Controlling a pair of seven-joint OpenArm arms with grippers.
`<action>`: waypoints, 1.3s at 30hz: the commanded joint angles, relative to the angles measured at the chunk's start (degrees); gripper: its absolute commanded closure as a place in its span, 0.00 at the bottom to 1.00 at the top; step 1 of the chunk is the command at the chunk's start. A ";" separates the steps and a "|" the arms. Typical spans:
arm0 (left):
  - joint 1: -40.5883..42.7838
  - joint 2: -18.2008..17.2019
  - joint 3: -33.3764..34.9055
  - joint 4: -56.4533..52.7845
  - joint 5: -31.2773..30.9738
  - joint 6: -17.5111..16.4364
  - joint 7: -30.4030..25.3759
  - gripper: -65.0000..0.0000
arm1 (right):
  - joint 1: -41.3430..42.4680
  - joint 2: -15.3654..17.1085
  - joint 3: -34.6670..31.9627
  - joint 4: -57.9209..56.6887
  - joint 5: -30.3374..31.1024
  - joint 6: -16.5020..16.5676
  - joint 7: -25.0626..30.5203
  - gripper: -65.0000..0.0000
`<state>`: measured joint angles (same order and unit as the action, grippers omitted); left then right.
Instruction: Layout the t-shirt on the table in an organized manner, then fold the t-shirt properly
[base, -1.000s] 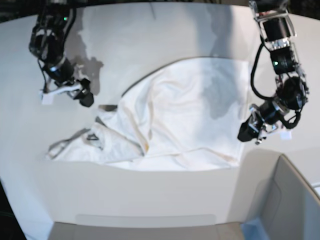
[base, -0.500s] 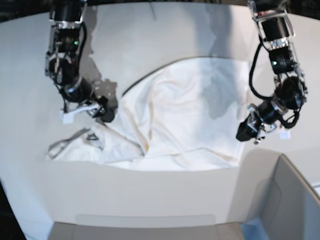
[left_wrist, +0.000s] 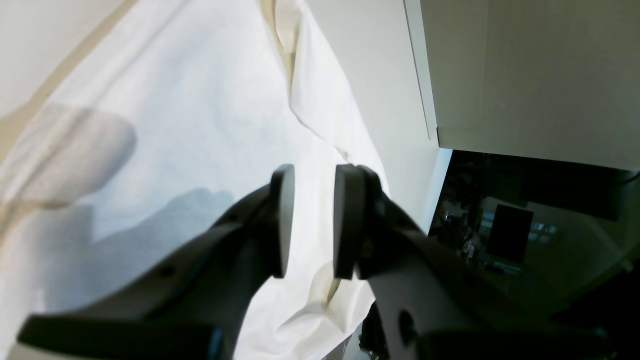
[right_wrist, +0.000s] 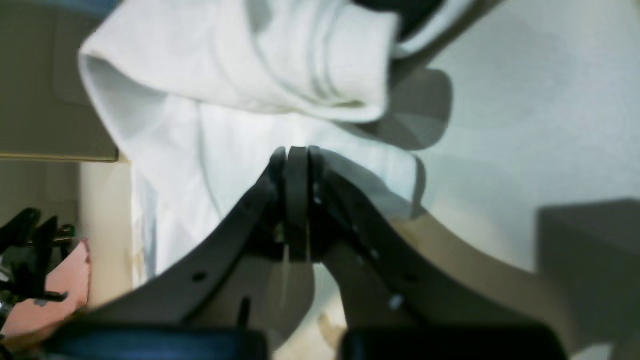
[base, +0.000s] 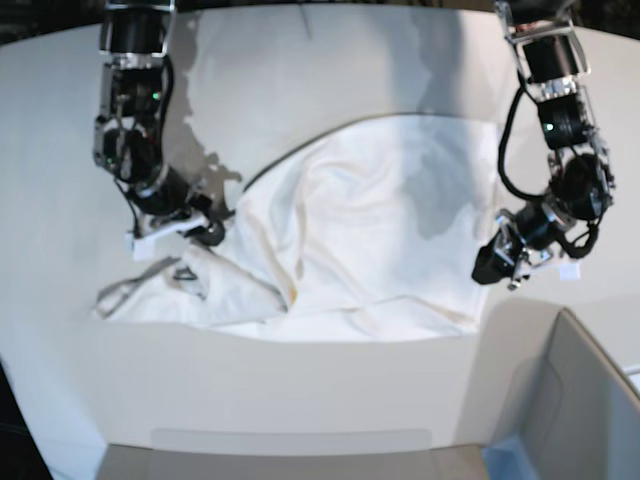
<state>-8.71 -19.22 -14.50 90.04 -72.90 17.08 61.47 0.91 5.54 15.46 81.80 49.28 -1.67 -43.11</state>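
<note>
Nearest the base camera, the grey box-like corner piece (base: 585, 400) stood apart from the work, at the edge of the large smooth white table (base: 330, 60). Just beyond it the white cloth t-shirt (base: 370, 225) lay on the tabletop, only partly laid out. Its broad body was spread fairly flat toward the left arm's side, but the part toward the right arm remained a rumpled, doubled-over heap (base: 170, 290), with creases running through the middle. No print showed. By that, the layout step seemed about half done and no folding had begun.

The left gripper (left_wrist: 310, 225) hung over the shirt's edge with its jaws partly apart and nothing between them. Farther off, the right gripper (right_wrist: 296, 200) had its jaws pressed fully together at the bunched cloth; whether fabric was pinched between them could not be told.
</note>
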 joint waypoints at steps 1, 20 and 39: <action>-1.18 -0.86 -0.22 0.99 -1.60 0.37 0.99 0.77 | 1.07 0.48 0.14 1.32 1.05 0.75 0.78 1.00; -0.92 -0.86 -0.22 0.99 -1.60 0.37 1.16 0.77 | -8.51 0.39 0.67 10.46 11.87 0.31 0.61 0.86; -0.83 -0.86 -0.22 0.99 -1.69 0.37 1.34 0.77 | 0.28 0.48 4.71 -8.35 26.02 0.92 0.78 0.57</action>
<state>-8.54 -19.22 -14.50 90.04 -72.93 17.08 61.49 1.10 6.15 20.45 73.38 75.07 -0.19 -42.00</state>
